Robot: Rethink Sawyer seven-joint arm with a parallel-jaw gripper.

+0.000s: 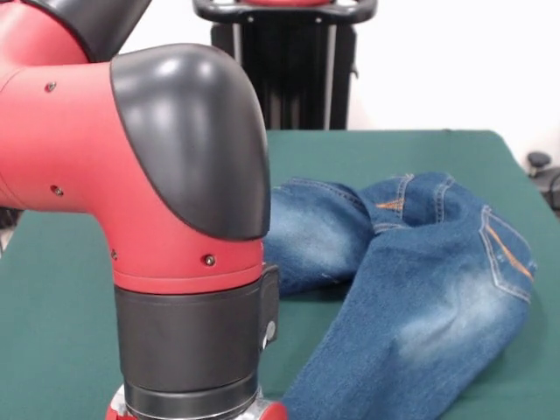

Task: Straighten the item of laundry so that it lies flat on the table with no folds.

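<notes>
The small blue denim jeans [420, 289] lie crumpled on the dark green cloth-topped table [52, 315], beside the red-black arm [157, 201]. Soft, limp, moderately heavy; best gripped at a hem. The gripper's state cannot be told.

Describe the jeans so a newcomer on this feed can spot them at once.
Start at the green table, then look right of the big red and black arm filling the left. The jeans lie there, crumpled, one leg running toward the camera. They are the only blue denim thing, with pale faded patches and orange stitching on a pocket.
</notes>
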